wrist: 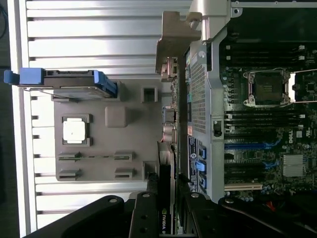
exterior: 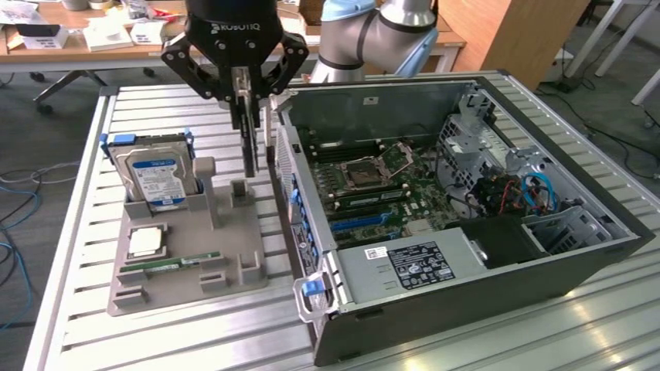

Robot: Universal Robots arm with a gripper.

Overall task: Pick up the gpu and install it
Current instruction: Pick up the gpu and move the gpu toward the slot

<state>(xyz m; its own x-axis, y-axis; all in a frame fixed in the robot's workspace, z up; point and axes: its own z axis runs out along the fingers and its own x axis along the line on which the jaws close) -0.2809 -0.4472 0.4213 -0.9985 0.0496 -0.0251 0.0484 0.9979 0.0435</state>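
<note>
Currently: gpu (exterior: pixel 250 143) held upright above the fixture tray.
Thin black card hanging edge-on, long axis vertical in the exterior view, silver bracket (wrist: pixel 174 34) at the end away from the grip. Gripper (exterior: pixel 243 93) fingers (wrist: pixel 142 218) are clamped on its upper part. Gray fixture tray (exterior: pixel 175 290) lies below, hard drive (exterior: pixel 154 176) on the exterior view's left, open computer case (exterior: pixel 392 100) just beside on the right.

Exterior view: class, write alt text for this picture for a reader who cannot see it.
The gripper grips the gpu, a thin black card held upright and edge-on over a gray parts tray, beside an open computer case. The tray also holds a hard drive standing on edge.
</note>
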